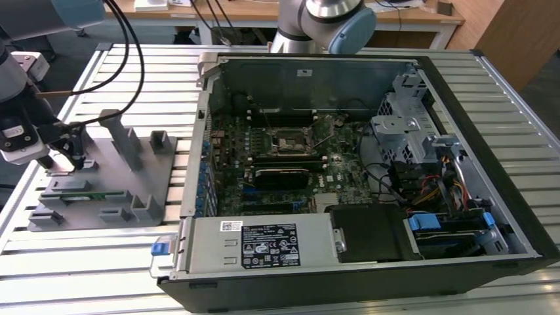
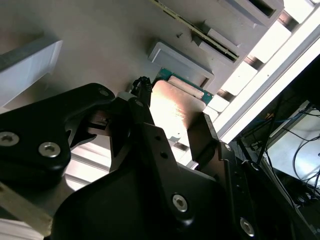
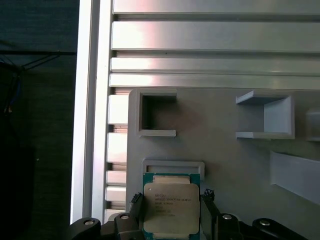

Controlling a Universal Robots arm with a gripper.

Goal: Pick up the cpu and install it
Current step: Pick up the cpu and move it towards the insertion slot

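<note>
Hand (image 3: 171,200) tight around one cpu (image 3: 171,212)

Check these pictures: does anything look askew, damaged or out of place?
Nothing stands out. The cpu lies square in its seat on the grey fixture, with the hand set around it.

The exterior view looks down from high over the table (image 1: 157,72), case (image 1: 315,75) and fixture (image 1: 105,167). Both wrist views sit close over that fixture (image 3: 225,160) (image 2: 100,45), sharing the cpu (image 3: 171,210) (image 2: 170,100). The first faces straight down, the second slants along the tool (image 2: 172,112).
</note>
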